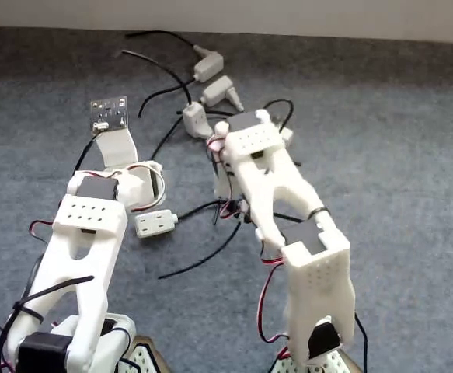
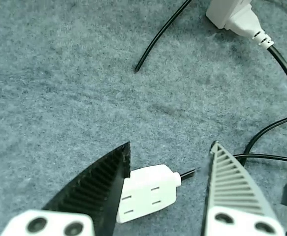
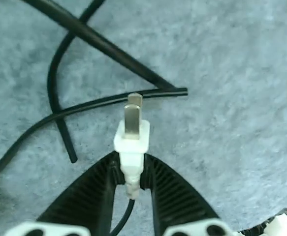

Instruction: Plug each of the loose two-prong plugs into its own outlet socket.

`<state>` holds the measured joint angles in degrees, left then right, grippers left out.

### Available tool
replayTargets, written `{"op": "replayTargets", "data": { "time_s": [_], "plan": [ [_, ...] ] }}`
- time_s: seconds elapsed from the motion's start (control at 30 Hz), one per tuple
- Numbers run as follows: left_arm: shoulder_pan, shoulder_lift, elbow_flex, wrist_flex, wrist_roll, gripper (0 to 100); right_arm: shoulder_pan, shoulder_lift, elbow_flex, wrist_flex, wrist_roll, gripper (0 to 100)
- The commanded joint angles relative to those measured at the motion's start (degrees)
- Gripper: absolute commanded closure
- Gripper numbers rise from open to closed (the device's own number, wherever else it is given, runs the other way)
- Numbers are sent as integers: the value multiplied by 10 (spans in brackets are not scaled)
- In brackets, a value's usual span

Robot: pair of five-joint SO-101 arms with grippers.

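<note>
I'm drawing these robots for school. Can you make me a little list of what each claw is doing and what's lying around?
Left gripper: open, above the white plastic outlet socket block
Right gripper: shut on the white two-prong plug, prongs pointing away from it
Surface: grey carpet
Also lying there: loose black cables; other white connectors farther off
</note>
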<state>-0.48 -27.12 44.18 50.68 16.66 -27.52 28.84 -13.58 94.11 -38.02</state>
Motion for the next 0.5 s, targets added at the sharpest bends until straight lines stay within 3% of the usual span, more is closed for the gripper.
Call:
{"op": "replayTargets", "data": {
  "time_s": [0.0,0.23,0.47],
  "plan": [
    [-4,-11,-23,-12,-4,744,-22,-10,51,-59,-7,990],
    [-2,-10,-23,-13,-4,744,-19,-4,80,-91,-4,981],
    [-2,-10,-22,-13,-4,744,-21,-6,80,-85,5,819]
  ]
}}
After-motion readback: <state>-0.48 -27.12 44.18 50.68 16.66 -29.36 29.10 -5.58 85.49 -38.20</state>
